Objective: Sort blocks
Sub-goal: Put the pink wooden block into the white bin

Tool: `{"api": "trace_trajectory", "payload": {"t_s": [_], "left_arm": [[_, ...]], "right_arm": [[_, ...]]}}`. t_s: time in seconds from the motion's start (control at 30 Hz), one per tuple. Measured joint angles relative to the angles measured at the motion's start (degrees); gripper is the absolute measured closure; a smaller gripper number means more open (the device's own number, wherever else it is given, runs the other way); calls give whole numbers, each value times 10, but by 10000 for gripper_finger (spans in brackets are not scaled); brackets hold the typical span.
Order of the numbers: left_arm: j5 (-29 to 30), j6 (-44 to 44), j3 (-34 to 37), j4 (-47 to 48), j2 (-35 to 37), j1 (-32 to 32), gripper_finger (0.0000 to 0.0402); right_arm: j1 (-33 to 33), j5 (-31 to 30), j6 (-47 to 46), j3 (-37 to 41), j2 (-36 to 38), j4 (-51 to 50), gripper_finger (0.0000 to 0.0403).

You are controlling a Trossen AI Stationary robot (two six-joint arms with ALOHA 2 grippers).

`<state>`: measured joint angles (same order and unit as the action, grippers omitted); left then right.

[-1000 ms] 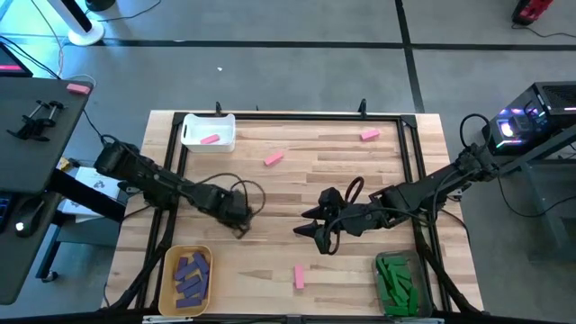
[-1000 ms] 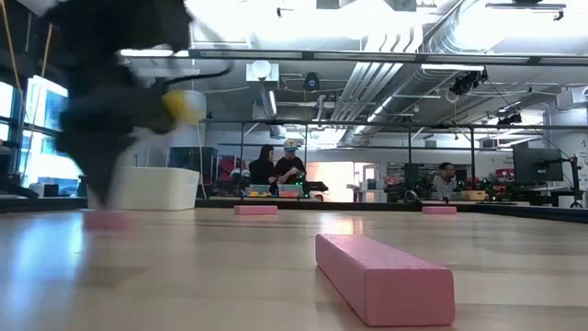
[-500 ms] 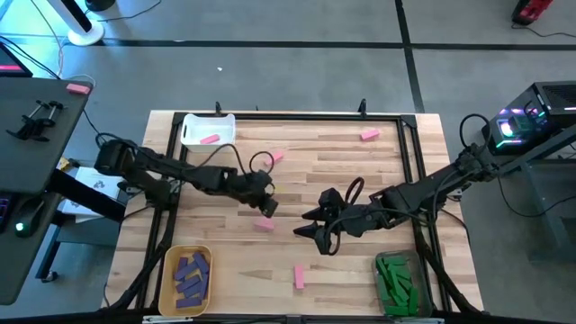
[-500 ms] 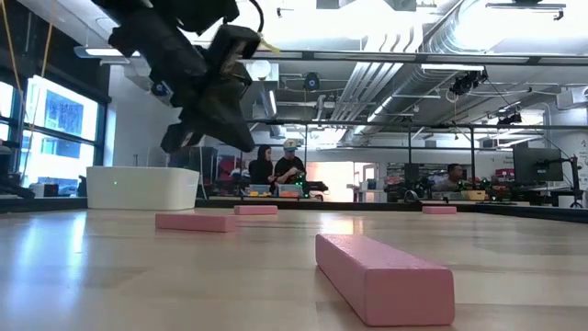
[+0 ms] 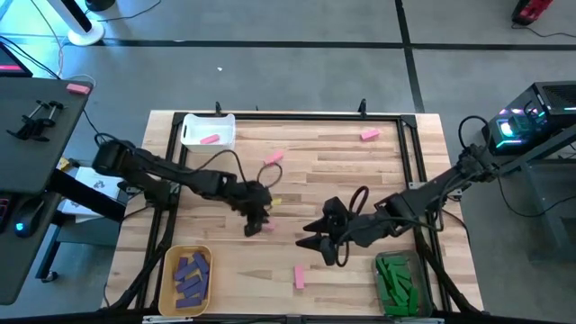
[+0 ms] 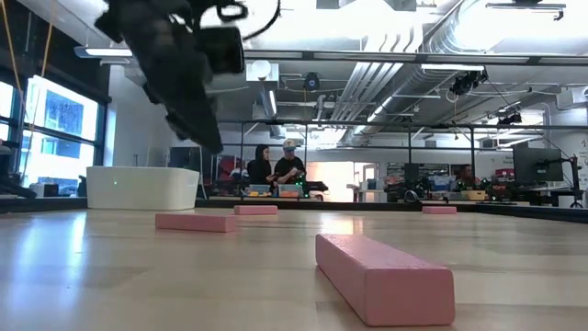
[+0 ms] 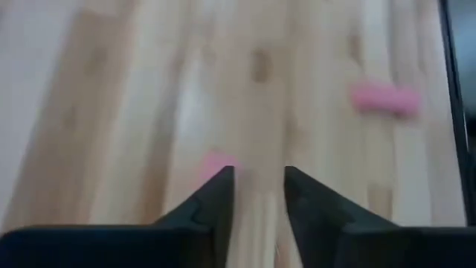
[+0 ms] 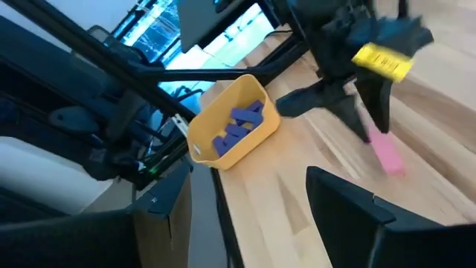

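My left gripper hovers open just above a pink block that lies flat mid-table; in the left wrist view that block shows just past one fingertip. The low view shows the left gripper clear of it. My right gripper is open and empty, right of centre. Other pink blocks lie loose, and one sits in the white bin. Purple blocks fill the yellow bin. Green blocks fill the clear bin.
A dark frame runs around the wooden table top. The white bin stands at the far left corner, the yellow bin at the near left, the clear bin at the near right. People sit in the room beyond the table.
My left gripper moved a little toward the table's right while rising over the pink block. That block now lies a little farther right than before. My right gripper shifted slightly toward the near edge.
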<state>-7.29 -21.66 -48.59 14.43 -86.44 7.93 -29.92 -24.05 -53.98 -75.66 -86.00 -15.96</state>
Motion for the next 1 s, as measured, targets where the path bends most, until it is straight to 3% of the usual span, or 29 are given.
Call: {"api": "trace_trajectory", "payload": {"t_s": [0.13, 0.23, 0.33, 0.4, 0.57, 0.8, 1.0], "left_arm": [[4, 135, -58, 70, -24, 51, 236], [57, 217, -96, 115, -50, 83, 192], [113, 250, -114, 130, -81, 94, 156], [117, 246, -122, 136, -103, 88, 140], [75, 189, -135, 161, -148, 52, 129], [81, 187, -133, 165, -171, 6, 130], [27, 203, -132, 182, -187, 2, 130]], "right_arm": [[-11, -28, 0, 0, 0, 5, 202], [-15, -54, -1, 0, 0, 5, 202], [-17, -67, -15, 0, 0, 6, 202], [-17, -70, -23, 0, 0, 6, 202], [-17, -72, -28, 0, 0, 6, 202], [-17, -79, -27, 0, 0, 6, 202], [-17, -79, -26, 0, 0, 3, 202]]}}
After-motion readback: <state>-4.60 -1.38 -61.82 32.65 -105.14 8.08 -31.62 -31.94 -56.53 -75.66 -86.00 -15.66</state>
